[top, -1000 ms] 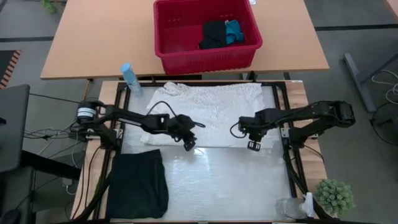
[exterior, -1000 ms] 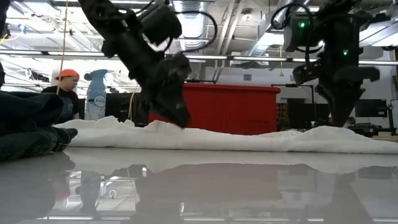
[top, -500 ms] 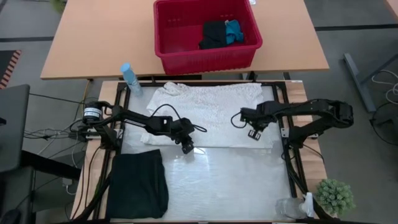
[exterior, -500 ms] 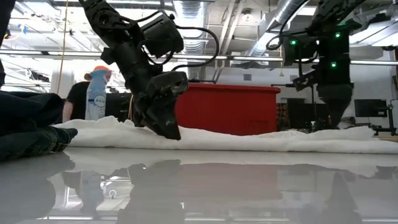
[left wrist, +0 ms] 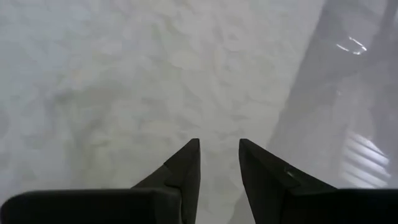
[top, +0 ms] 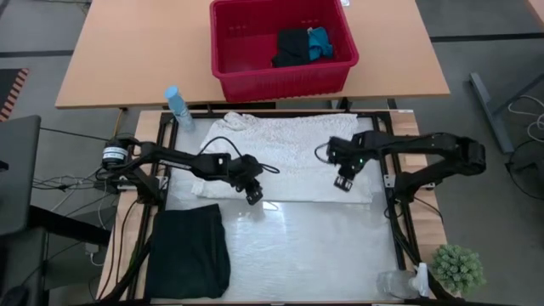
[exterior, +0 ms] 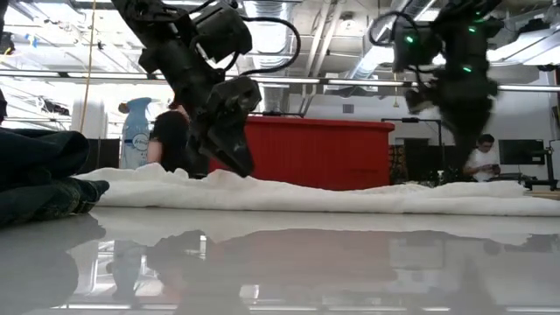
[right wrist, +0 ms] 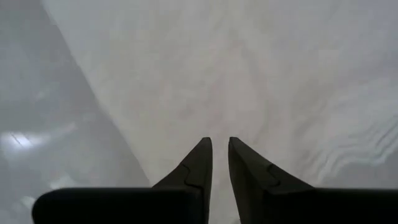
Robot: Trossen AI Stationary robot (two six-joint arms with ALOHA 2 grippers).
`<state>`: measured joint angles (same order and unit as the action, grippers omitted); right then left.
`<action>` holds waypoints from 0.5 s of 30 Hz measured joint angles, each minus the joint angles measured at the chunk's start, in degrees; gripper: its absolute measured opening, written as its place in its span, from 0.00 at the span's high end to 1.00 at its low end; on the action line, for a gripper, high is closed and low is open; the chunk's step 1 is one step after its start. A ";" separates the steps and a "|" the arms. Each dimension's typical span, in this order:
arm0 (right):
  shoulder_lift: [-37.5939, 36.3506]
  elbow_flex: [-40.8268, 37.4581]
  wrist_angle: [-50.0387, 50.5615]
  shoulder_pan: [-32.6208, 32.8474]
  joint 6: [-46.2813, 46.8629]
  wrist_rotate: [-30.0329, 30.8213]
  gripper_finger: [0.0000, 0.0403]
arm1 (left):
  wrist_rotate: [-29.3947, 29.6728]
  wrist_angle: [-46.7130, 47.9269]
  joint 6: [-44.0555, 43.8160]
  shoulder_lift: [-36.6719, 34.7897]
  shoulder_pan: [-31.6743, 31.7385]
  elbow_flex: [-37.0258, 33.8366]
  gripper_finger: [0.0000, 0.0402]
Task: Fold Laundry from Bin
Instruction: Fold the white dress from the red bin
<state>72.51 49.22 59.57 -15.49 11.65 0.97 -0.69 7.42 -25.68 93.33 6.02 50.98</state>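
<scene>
Both grippers over white garment (top: 285, 157), near edge clear

A white crinkled garment (exterior: 350, 194) lies across the bench (exterior: 280, 262); the left gripper (exterior: 236, 162) hovers over it before the red bin (exterior: 324, 153).

white crinkled garment (top: 289, 157) flat mid-table | black garment (top: 189, 252) folded | red bin (top: 283, 44): black, blue items

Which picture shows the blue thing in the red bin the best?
The high view. It looks straight down into the red bin, so the small blue cloth shows beside a black one. The low view sees only the bin's outer wall, and both wrist views show just white cloth and bare table.
</scene>
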 joint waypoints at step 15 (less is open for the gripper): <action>6.45 -5.32 2.18 -2.88 9.51 19.50 0.88 | -0.30 1.43 0.33 -0.12 -0.26 0.00 0.81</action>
<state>78.96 43.89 61.75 -18.37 21.16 20.47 -0.99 8.85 -25.35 93.21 5.76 50.98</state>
